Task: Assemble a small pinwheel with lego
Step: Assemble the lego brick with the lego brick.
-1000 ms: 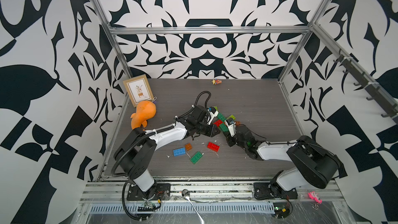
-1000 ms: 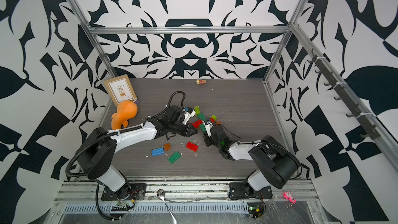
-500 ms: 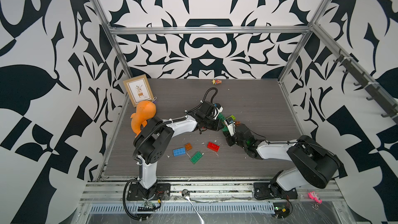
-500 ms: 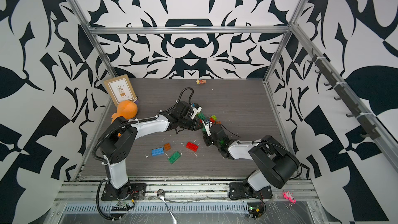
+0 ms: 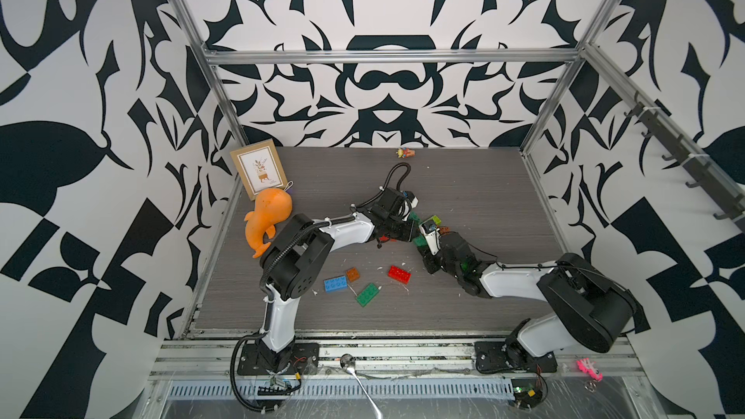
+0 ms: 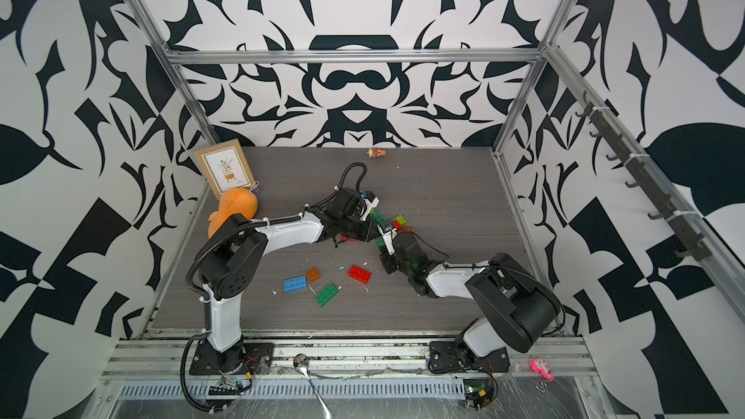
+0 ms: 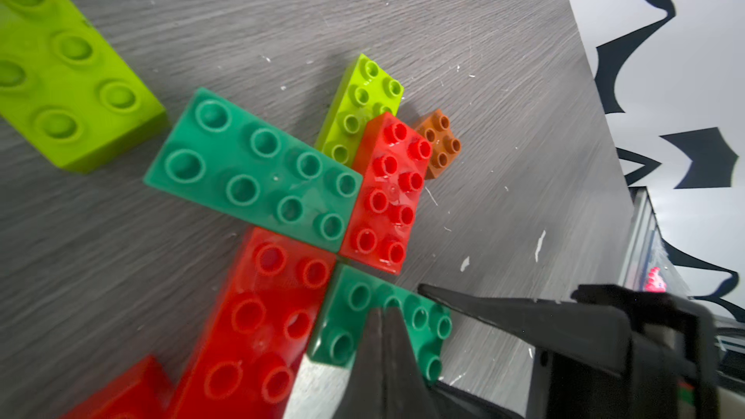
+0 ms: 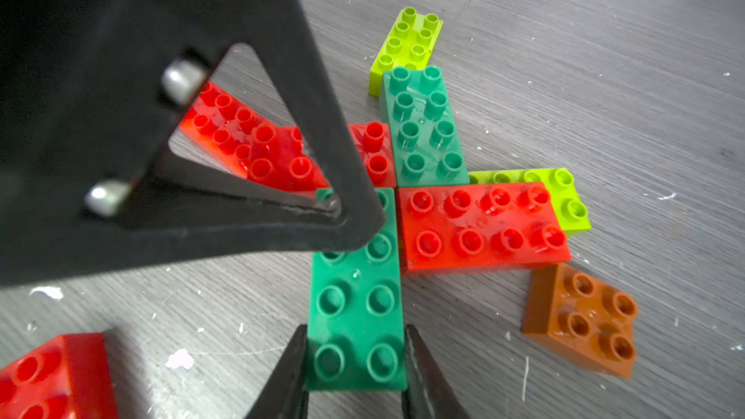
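Observation:
The lego pinwheel point(image 5: 423, 231) lies mid-table: two dark green and two red oblong bricks meet at one centre. My right gripper point(image 8: 354, 330) is shut on the outer end of one green brick point(image 8: 356, 300). My left gripper point(image 7: 383, 312) is shut, with its tip point(image 8: 354, 223) resting on that brick's point(image 7: 342, 336) inner end. The other green brick point(image 8: 419, 131) and a red brick point(image 8: 479, 227) adjoin it. A lime brick point(image 8: 568, 199) shows past the red one. An orange square brick point(image 8: 580, 320) sits beside.
Loose blue point(image 5: 335, 284), orange point(image 5: 353, 274), red point(image 5: 399, 274) and green point(image 5: 367, 294) bricks lie in front of the pinwheel. Another lime brick point(image 7: 68, 70) lies behind it. An orange whale toy point(image 5: 268, 219) and a framed picture point(image 5: 260, 173) stand at the back left.
My left arm has lifted its elbow and carried its gripper a little right onto the pinwheel's centre, and its jaws have shut fully. The right arm has not moved.

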### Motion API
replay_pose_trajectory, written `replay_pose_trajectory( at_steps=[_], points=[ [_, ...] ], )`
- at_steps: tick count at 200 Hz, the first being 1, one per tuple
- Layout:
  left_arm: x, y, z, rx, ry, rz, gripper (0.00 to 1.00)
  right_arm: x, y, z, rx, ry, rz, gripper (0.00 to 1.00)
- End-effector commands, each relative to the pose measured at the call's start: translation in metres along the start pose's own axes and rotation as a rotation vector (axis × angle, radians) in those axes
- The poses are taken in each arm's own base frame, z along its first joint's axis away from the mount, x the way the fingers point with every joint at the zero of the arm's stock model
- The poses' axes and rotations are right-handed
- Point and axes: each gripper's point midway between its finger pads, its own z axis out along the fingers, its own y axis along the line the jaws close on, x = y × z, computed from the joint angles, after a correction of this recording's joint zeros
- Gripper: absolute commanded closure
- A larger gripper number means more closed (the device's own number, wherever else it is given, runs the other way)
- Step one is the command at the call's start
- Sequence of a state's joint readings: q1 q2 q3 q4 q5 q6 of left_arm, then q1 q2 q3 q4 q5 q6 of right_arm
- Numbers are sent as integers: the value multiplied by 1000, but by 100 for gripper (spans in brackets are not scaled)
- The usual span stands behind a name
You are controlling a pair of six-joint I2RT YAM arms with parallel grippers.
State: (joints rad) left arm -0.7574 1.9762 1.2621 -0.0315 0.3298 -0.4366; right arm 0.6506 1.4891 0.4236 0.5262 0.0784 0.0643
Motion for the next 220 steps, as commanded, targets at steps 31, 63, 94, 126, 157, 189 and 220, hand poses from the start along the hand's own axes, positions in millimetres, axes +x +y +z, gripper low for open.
replay_pose_trajectory(
  at_steps=[31, 63, 94, 126, 157, 189, 220],
  points=[
    [25, 26, 12, -68, 84, -16, 97, -10, 4, 0, -17, -3, -5, 100],
    [35, 36, 18, -92, 110, -26, 98, -13, 5, 0, -28, -3, -3, 100],
    [49, 50, 22, -136, 142, -34, 98, -16, 6, 0, -35, 1, -5, 100],
    [55, 60, 24, -156, 158, -50, 99, -18, 8, 2, -45, 6, -5, 100],
    [52, 57, 24, -131, 157, -57, 99, -24, 9, 2, -52, -2, -4, 94],
    [38, 34, 20, -29, 130, -46, 99, -37, 9, -7, -53, -33, 21, 71],
    [22, 15, 18, 53, 109, -43, 99, -45, 4, -21, -28, -35, 29, 31]
  ],
)
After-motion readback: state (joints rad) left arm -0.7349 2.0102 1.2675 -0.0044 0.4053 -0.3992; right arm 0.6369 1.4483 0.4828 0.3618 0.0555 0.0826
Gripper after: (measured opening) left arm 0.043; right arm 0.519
